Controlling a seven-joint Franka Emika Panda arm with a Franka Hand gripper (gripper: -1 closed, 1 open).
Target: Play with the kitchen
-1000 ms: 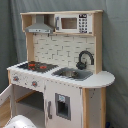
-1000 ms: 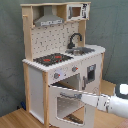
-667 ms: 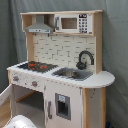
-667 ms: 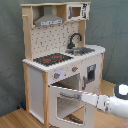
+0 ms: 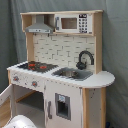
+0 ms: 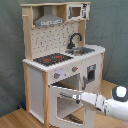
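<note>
The kitchen (image 5: 65, 75) (image 6: 60, 55) is a tall toy of pale wood and white panels. It has a black-red hob (image 5: 34, 65) (image 6: 52, 59), a sink (image 5: 72, 74) with a black faucet (image 5: 85, 59) (image 6: 75, 39), and a grey hood (image 5: 40, 27). In the second exterior view the windowed oven door (image 6: 64, 102) stands swung out on its left hinge. My gripper (image 6: 77, 96) is at the door's free upper edge, reaching in from the second exterior view's right. In the first exterior view only a white part of the arm (image 5: 20, 122) shows at the bottom left.
A toy microwave (image 5: 74, 23) (image 6: 76, 11) sits in the top shelf. A small cupboard door with a dark panel (image 5: 62, 106) is under the sink. Grey curtain hangs behind, and wooden floor (image 6: 15, 120) lies in front. The opened door (image 5: 4, 95) juts out by the first exterior view's left edge.
In the second exterior view my gripper has moved down a little, and the oven door looks the same as before.
</note>
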